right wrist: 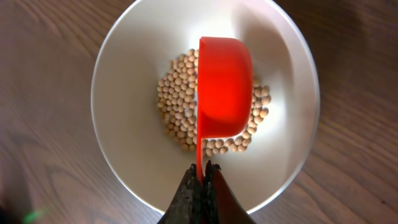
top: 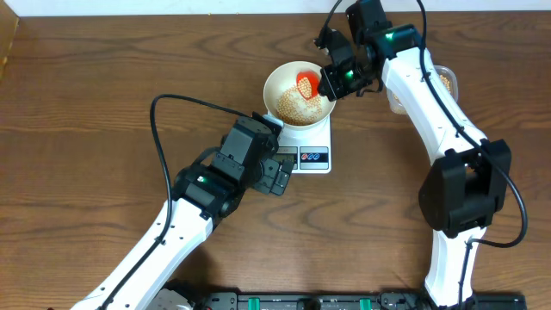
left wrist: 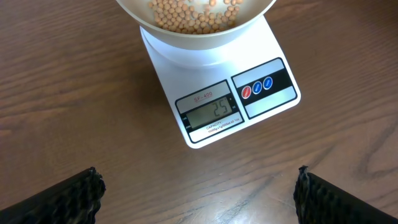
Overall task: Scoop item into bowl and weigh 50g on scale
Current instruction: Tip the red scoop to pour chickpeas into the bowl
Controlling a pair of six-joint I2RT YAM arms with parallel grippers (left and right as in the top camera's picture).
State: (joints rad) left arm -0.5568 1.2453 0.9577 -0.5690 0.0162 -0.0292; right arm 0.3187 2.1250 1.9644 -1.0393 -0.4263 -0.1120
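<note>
Beans (top: pixel 291 105) fill the bottom of one white bowl (top: pixel 274 82) in the overhead view, and the bowl stands on one white scale (top: pixel 315 138) near the middle of the wooden table (top: pixel 86 103). One red scoop (top: pixel 306 83) sits over the bowl's far side, held by the right gripper (top: pixel 331 82). The left gripper (top: pixel 282 176) hovers just beside the scale's front edge. One clear tub (top: pixel 447 82), mostly hidden behind the right arm, stands well to the right of the scale with more tan beans in it.

In the left wrist view, the scale (left wrist: pixel 217 68) shows its front face. Its one grey display (left wrist: pixel 211 113) reads 25, and round red and blue buttons (left wrist: pixel 256 87) sit next to it. The bowl (left wrist: pixel 186 40) on top is cut off by the frame, with beans (left wrist: pixel 193 15) heaped inside. The left gripper (left wrist: pixel 199 196) has its fingers (left wrist: pixel 78 193) spread wide apart at the lower corners, with only bare table between them.

In the right wrist view, the bowl (right wrist: pixel 130 56) is seen from straight above. The beans (right wrist: pixel 177 106) lie in a single loose patch at its centre, too many to count. The scoop (right wrist: pixel 224 84) is tipped on its side over them. The right gripper (right wrist: pixel 202 180) has its fingers pinched tight on the scoop's thin handle (right wrist: pixel 199 152).
</note>
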